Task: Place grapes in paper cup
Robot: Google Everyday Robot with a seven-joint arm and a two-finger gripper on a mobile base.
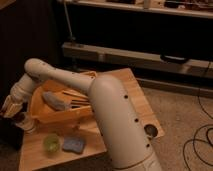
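Observation:
My gripper (11, 108) is at the far left, past the left end of the wooden tray, at the end of my white arm (107, 115). It hangs just above and left of the white paper cup (26, 123), which stands upright on the table's left edge. A small dark shape sits at the gripper's tip right over the cup. I cannot tell whether it is the grapes. No grapes show anywhere else.
A wooden tray (75, 114) holds a grey cloth (55, 100) and wooden utensils. A light green cup (51, 142) and a blue-grey sponge (74, 145) lie in front of it. The wooden table (135, 95) has a round dark metal cup at its right. Dark shelving stands behind.

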